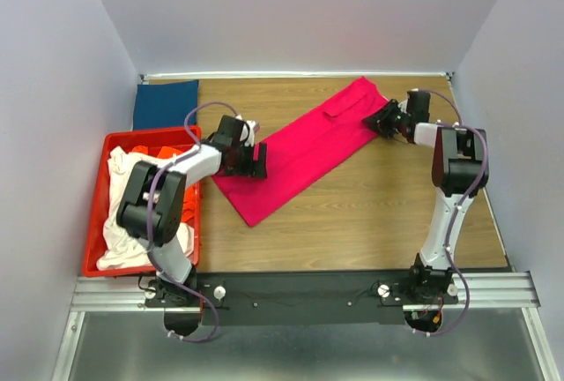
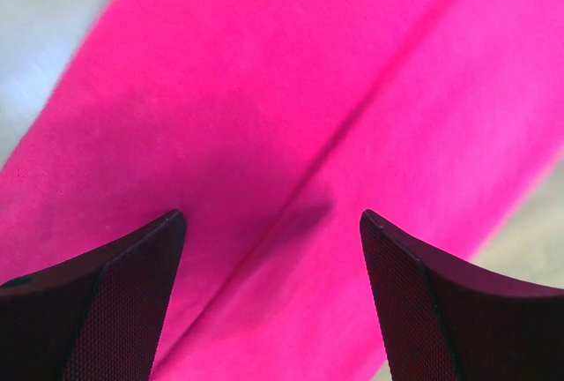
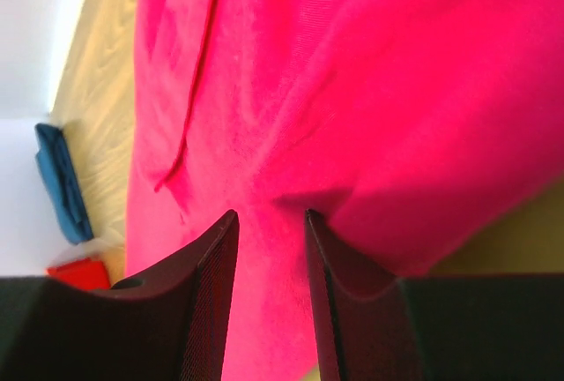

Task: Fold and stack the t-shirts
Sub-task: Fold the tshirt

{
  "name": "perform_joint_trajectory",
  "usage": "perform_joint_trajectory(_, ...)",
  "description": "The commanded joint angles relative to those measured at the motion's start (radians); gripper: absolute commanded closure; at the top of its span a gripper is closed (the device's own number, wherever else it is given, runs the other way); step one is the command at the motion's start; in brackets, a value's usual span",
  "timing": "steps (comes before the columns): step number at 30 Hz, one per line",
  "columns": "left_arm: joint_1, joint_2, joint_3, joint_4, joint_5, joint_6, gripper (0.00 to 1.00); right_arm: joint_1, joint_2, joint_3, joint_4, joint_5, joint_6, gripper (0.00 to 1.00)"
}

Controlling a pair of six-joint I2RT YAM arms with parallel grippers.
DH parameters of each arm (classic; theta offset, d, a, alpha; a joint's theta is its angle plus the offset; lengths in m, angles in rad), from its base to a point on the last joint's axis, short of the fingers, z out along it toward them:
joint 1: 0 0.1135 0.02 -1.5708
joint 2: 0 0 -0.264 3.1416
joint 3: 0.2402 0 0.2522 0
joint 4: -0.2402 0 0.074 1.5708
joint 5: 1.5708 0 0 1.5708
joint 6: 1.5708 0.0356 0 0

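The magenta-pink t-shirt (image 1: 304,147) lies folded into a long strip, running diagonally across the table. My left gripper (image 1: 257,161) hovers over the strip's lower left end. In the left wrist view it (image 2: 273,218) is wide open, with pink cloth (image 2: 264,90) below and nothing between the fingers. My right gripper (image 1: 382,121) is at the strip's upper right end. Its fingers (image 3: 270,215) stand partly open with pink cloth (image 3: 352,90) in the gap, and a fold bulges over the right finger (image 3: 352,310). A dark blue t-shirt (image 1: 165,105) lies folded at the back left.
A red plastic crate (image 1: 92,222) stands at the left edge and holds a cream-white shirt (image 1: 119,222) and orange cloth (image 1: 167,152). The right wrist view shows the blue shirt (image 3: 63,183) and a corner of the crate (image 3: 79,272). Walls close in the table on three sides.
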Motion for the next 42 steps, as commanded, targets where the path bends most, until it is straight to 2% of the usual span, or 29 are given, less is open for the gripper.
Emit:
perform_joint_trajectory(1, -0.034, -0.128, -0.194, -0.007, 0.126, -0.083, 0.12, 0.028, 0.192, 0.181, -0.16, -0.052, -0.091, 0.56)
perform_joint_trajectory(4, -0.084, -0.212, -0.314, 0.039, 0.203, -0.148, 0.12, 0.052, 0.293, 0.331, -0.209, -0.07, -0.116, 0.55)
perform_joint_trajectory(8, -0.117, -0.245, -0.368, 0.112, 0.278, -0.22, 0.12, 0.068, 0.419, 0.545, -0.231, -0.125, -0.108, 0.53)
perform_joint_trajectory(13, -0.182, -0.217, -0.334, 0.132, 0.347, -0.246, 0.12, 0.104, 0.544, 0.736, -0.242, -0.151, -0.099, 0.53)
perform_joint_trajectory(15, -0.243, -0.211, -0.31, 0.133, 0.366, -0.26, 0.12, 0.103, 0.578, 0.802, -0.245, -0.153, -0.094, 0.52)
perform_joint_trajectory(22, -0.378, -0.217, -0.283, 0.125, 0.41, -0.275, 0.12, 0.103, 0.578, 0.914, -0.258, -0.147, -0.123, 0.48)
perform_joint_trajectory(25, -0.398, -0.257, -0.284, 0.122, 0.404, -0.295, 0.12, 0.103, 0.471, 0.847, -0.268, -0.115, -0.175, 0.45)
perform_joint_trajectory(28, -0.41, -0.33, -0.259, 0.092, 0.365, -0.306, 0.12, 0.103, 0.301, 0.698, -0.281, -0.064, -0.232, 0.43)
perform_joint_trajectory(29, -0.41, -0.349, -0.229, 0.07, 0.334, -0.304, 0.12, 0.103, 0.198, 0.657, -0.288, -0.047, -0.252, 0.43)
perform_joint_trajectory(33, -0.401, -0.409, -0.089, -0.132, 0.067, -0.231, 0.11, 0.13, -0.069, 0.357, -0.384, 0.126, -0.313, 0.41)
perform_joint_trajectory(34, -0.397, -0.412, -0.067, -0.167, -0.05, -0.223, 0.1, 0.144, -0.126, 0.31, -0.409, 0.163, -0.324, 0.4)
perform_joint_trajectory(35, -0.381, -0.422, -0.046, -0.219, -0.097, -0.209, 0.1, 0.178, -0.211, 0.214, -0.459, 0.218, -0.343, 0.4)
perform_joint_trajectory(37, -0.355, -0.427, -0.049, -0.249, -0.175, -0.197, 0.1, 0.221, -0.299, 0.171, -0.51, 0.26, -0.361, 0.4)
perform_joint_trajectory(38, -0.343, -0.435, -0.069, -0.258, -0.189, -0.194, 0.11, 0.279, -0.336, 0.071, -0.537, 0.278, -0.372, 0.41)
perform_joint_trajectory(41, -0.273, -0.459, -0.151, -0.218, -0.205, -0.195, 0.2, 0.412, -0.473, -0.103, -0.548, 0.251, -0.37, 0.43)
perform_joint_trajectory(42, -0.248, -0.464, -0.173, -0.204, -0.196, -0.192, 0.28, 0.449, -0.494, -0.136, -0.57, 0.249, -0.358, 0.46)
